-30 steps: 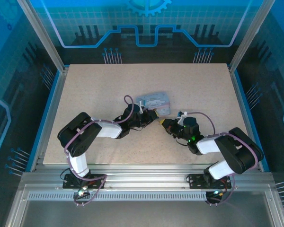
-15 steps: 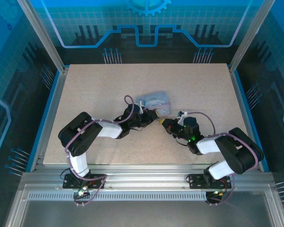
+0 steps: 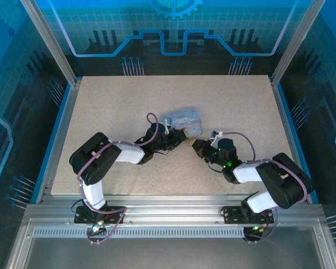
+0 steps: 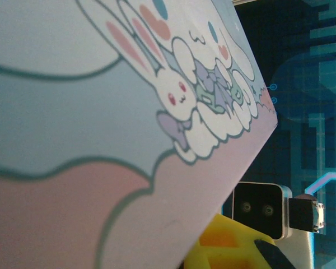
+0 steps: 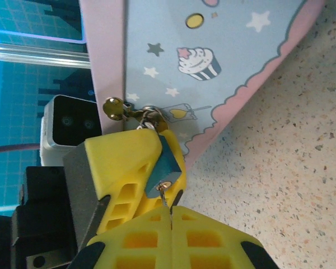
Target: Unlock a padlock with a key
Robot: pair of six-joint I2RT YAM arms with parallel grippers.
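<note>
The padlock [image 5: 166, 163], a small dark teal-grey block, hangs by its shackle from the gold hasp [image 5: 115, 107] of a pale blue cartoon-printed tin [image 3: 182, 119]. My left gripper [image 3: 181, 138] is shut on the padlock, with a yellow finger [image 5: 120, 162] on either side of the body. Facing it, my right gripper [image 5: 171, 212] is shut on the key [image 5: 167, 197]. The key's thin metal blade sticks out between the pressed fingertips, and its tip sits in the keyhole on the lock's underside. The two grippers meet nose to nose near the table's middle.
The tin lies tilted on the speckled table [image 3: 112, 106] just behind both grippers, and its printed face [image 4: 101, 112] is very close in the left wrist view. Bare tabletop [image 5: 280, 168] lies to the right of the lock. Blue enclosure walls ring the table.
</note>
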